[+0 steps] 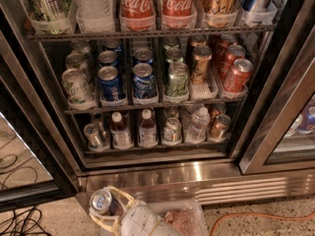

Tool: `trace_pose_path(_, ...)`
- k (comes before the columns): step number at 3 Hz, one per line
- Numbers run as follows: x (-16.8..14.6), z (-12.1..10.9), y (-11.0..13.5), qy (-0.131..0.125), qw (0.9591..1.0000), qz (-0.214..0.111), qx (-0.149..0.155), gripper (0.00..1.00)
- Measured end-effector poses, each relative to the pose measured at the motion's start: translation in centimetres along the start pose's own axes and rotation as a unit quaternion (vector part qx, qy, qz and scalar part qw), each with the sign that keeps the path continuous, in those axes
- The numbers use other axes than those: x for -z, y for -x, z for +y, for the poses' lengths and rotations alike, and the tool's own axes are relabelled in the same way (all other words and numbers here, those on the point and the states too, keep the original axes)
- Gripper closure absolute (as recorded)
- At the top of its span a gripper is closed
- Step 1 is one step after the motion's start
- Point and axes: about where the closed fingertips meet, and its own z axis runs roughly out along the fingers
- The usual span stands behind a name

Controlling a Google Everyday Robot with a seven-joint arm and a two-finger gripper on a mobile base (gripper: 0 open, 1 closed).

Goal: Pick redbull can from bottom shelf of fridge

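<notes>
The slim blue-and-silver redbull can (101, 201), silver pull-tab top up, sits at seven o'clock. The cream two-finger claw (105, 207) clasps it.

The only lettering that can be read is the white Coca-Cola script on two red cans, the left can (138, 5) and the right can (177, 2), standing side by side on the top rack of the fridge (197, 177). Printing on the cans and small bottles on the racks below is too blurred to read. At the bottom edge, in front of the steel base, the hand (109, 210) grips the redbull can (102, 201), of which the silver top and part of the blue side show, with no readable lettering.
</notes>
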Motion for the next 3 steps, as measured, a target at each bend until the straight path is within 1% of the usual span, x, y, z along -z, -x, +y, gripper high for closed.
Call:
trace_pose_path(1,0.0,0.0,0.0,0.000,1.0000,0.000,0.000,1.00)
trace_pose_path(2,1.4,-0.2,0.4,-0.013,0.9999,0.007,-0.001,1.00)
trace_pose_path(3,4.3,-1.6,1.4,-0.049,0.9984,0.023,0.015,1.00)
